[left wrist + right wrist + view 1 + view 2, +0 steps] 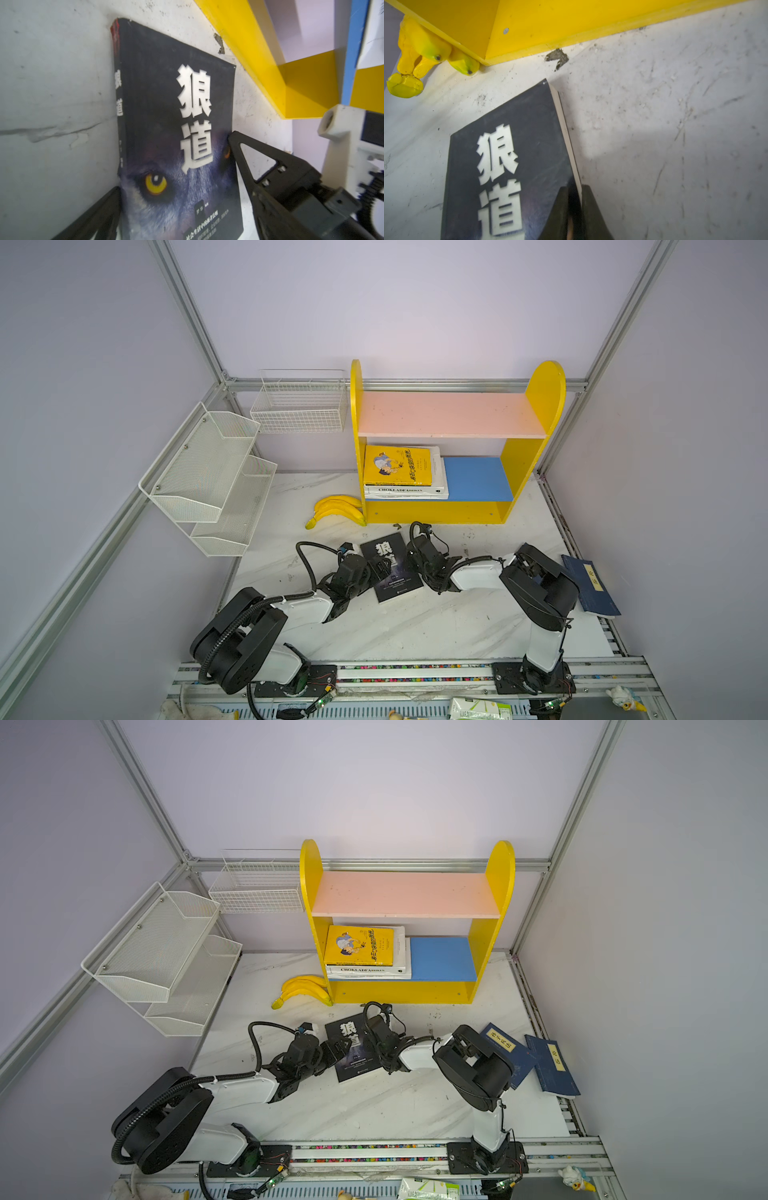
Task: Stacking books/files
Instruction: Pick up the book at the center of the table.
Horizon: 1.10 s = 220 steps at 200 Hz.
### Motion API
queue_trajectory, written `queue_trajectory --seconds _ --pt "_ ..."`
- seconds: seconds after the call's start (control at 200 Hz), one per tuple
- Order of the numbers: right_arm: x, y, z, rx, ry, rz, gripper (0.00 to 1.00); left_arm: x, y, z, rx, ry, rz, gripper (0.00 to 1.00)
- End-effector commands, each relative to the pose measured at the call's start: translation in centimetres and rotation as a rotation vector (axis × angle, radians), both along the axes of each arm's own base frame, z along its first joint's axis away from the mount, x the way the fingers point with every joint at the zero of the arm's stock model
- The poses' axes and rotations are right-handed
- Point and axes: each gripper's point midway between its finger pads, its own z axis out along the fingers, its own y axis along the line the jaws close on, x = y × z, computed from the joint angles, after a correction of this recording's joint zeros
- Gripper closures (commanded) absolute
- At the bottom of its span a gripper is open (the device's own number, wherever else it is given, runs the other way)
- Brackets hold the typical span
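Pinching the page-side long edge of the black wolf-eyed book (397,578), the right gripper (577,188) has its fingers drawn narrow, one on the cover and one against the pages. Whether that second finger is under the book or just beside it, the wrist view does not settle. The book lies flat on the table (415,626) mid-scene. Its long axis runs roughly 12 to 6, title end toward 12. The right gripper sits at the book's 3 o'clock. The left gripper (378,566) is at its 9 o'clock by the spine, fingers spread wide and holding nothing. Each arm is about equally near, one per long edge. The stack it likely joins, a yellow cartoon book (397,464) on a white book (405,490), lies at 12 o'clock in the left half of the yellow shelf (432,514), lower bay. So the carry, I judge, runs along the book's own long axis. A navy book (590,585) waits at 3 o'clock.
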Motion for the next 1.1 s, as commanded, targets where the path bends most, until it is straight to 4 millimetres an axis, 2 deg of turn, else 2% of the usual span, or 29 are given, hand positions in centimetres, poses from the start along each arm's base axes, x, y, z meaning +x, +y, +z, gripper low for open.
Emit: queue_trajectory --seconds 0.0,0.165,0.295,0.395,0.56,0.72,0.86,0.985,1.095 --pt "-5.1 -1.1 -7.9 -0.111 0.223 0.112 0.85 -0.4 -2.7 4.5 -0.25 -0.114 -0.095 0.05" --pt "-5.6 -0.7 -9.5 -0.099 0.252 0.141 0.86 0.3 -2.4 10.4 -0.402 -0.304 -0.087 0.07" --pt "-5.9 -0.4 -9.9 -0.086 0.261 0.155 0.86 0.4 -1.6 12.1 -0.459 -0.359 -0.048 0.09" --pt "-6.0 -0.4 -10.0 -0.088 0.265 0.157 0.86 0.6 -1.1 11.1 -0.436 -0.328 -0.015 0.13" --pt "-6.0 -0.4 -9.9 -0.088 0.263 0.163 0.86 0.4 -0.5 6.9 -0.355 -0.167 0.035 0.25" --pt "-5.9 -0.4 -10.0 -0.088 0.263 0.161 0.86 0.0 0.0 4.4 -0.291 -0.068 0.061 0.35" --pt "-5.9 -0.3 -10.0 -0.089 0.263 0.161 0.86 -0.1 0.4 3.5 -0.208 -0.017 0.064 0.39" --pt "-5.8 -0.1 -10.0 -0.086 0.262 0.163 0.86 -0.2 1.2 3.6 -0.164 -0.021 0.08 0.48" --pt "-5.7 -0.1 -10.0 -0.085 0.262 0.166 0.86 -0.3 1.8 3.7 -0.143 -0.021 0.096 0.51"
